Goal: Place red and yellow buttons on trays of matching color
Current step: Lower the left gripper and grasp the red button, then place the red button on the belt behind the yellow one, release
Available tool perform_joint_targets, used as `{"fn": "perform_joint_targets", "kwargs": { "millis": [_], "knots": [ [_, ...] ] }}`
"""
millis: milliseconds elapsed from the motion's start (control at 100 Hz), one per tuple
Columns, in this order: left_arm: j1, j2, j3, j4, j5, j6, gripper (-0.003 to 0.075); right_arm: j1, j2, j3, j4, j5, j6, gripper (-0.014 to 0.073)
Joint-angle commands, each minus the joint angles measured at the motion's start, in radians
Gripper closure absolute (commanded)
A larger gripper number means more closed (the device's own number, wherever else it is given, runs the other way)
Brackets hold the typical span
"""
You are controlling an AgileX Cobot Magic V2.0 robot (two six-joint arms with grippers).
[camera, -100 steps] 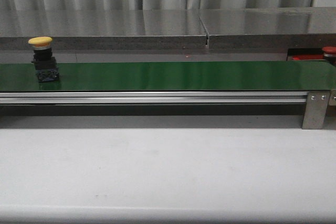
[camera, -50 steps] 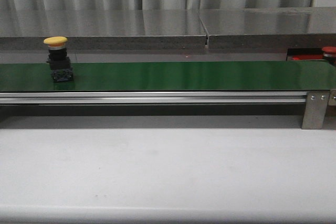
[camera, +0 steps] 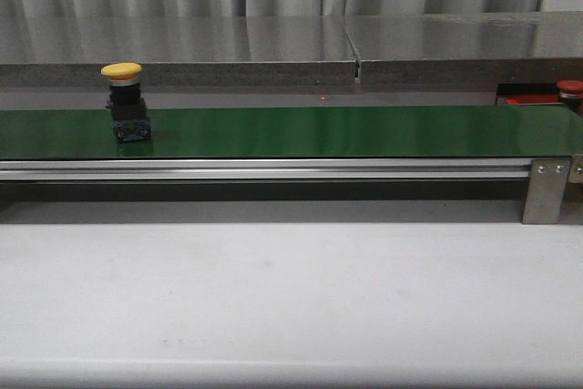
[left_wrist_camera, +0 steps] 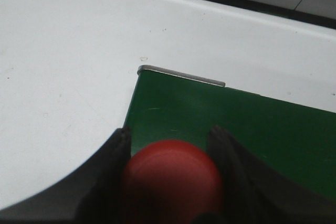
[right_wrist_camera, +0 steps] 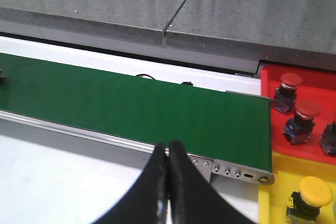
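Beside green belt (right_wrist_camera: 131, 108), red tray (right_wrist_camera: 315, 77) with buttons (right_wrist_camera: 290, 81)

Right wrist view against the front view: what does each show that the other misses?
Only the right wrist view shows the right gripper, shut and empty, the yellow tray holding a yellow button, and two red buttons standing on the red tray. Only the front view shows a yellow button on the belt, near its left end. Both share the green belt and the red tray, though the front view catches just a corner of it with one red cap.
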Motion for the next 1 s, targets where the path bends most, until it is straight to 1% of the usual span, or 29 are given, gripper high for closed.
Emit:
{"fn": "perform_joint_targets", "kwargs": {
  "millis": [0,520,990],
  "knots": [
    [-0.005,-0.038,-0.03,-0.004,-0.075,0.002,0.0739,0.0,-0.001,-0.025,0.02,-0.048,-0.009,0.0711],
    [-0.005,-0.03,-0.032,0.003,-0.103,0.002,0.0739,0.0,-0.001,-0.025,0.02,-0.047,-0.009,0.0711],
    [-0.039,-0.006,-0.032,0.012,-0.091,0.002,0.0739,0.0,-0.001,-0.025,0.02,-0.047,-0.009,0.0711]
  ]
}}
